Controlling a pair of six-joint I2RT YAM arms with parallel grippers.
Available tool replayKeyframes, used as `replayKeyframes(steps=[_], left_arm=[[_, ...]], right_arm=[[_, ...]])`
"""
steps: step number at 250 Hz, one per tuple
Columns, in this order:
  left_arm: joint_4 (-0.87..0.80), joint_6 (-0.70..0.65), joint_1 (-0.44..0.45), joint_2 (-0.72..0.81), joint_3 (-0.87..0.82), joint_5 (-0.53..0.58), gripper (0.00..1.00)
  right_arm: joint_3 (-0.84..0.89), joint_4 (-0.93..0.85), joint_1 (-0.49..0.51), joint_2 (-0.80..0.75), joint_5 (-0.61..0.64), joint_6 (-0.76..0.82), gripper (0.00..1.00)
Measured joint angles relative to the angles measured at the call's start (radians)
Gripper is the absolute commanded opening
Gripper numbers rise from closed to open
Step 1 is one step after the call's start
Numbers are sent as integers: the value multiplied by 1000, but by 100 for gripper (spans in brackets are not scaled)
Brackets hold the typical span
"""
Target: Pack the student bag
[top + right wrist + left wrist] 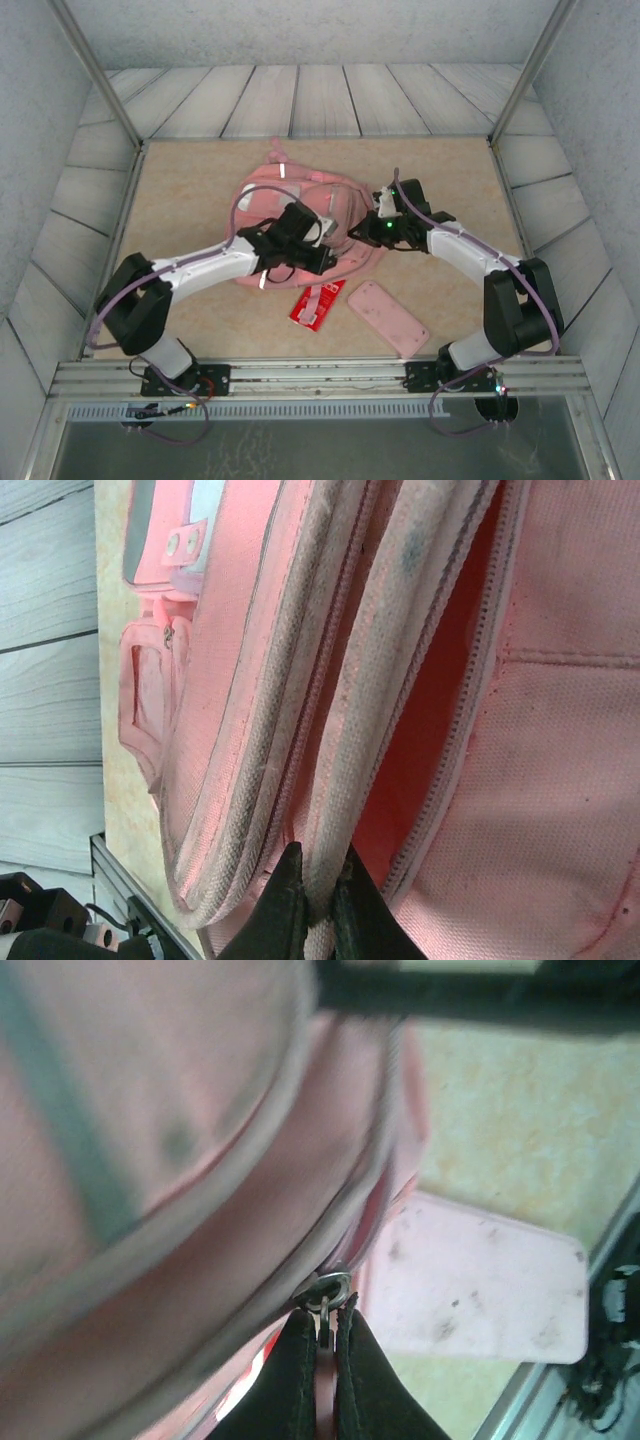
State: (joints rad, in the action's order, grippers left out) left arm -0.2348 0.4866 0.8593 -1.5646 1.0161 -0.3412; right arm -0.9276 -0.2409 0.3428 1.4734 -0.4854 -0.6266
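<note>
Right pincer (320, 880) tight on student bag (560, 780) rim (its opening alongside).

On beige marbled table (190, 190): pink student bag (265, 190) at centre, small red packet (312, 306) toward 6 o'clock, flat pink case (388, 318) toward 5 o'clock.

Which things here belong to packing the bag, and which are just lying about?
Job in hand:
bag
zip pull, pinched by left gripper
opening edge, pinched by right gripper

Lying about:
pencil case and red packet, beside the bag with no gripper on them; probably contents to pack
</note>
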Motion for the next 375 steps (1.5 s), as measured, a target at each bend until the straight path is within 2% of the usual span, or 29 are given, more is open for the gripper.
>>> replayKeyframes(steps=[27,63,127,247,273,294,332,348,375], left_arm=[[-25,38,-15,83,-102,85,0],[-87,101,-94,194,-229,203,0],[-63,133,-179,358,-305,213,0],[-15,94,-210,255,-306,189,1],[-8,94,-211,251,-306,188,4],[-9,93,-212,251,-306,188,11],[-36,71,-219,257,-313,187,30],[-49,60,-221,265,-318,175,43],[-55,34,-222,281,-321,132,55]], right_arm=[[-22,-29,-2,0,11,24,0],[-35,-54,-9,0,11,51,0],[-46,-48,6,8,-58,71,0],[-282,-94,2,258,-104,158,1],[-289,-104,2,261,-104,167,12],[-289,-117,2,261,-98,184,21],[-289,-190,-17,236,-35,237,34],[-283,-224,-22,199,9,262,43],[-242,-274,-27,97,81,299,60]])
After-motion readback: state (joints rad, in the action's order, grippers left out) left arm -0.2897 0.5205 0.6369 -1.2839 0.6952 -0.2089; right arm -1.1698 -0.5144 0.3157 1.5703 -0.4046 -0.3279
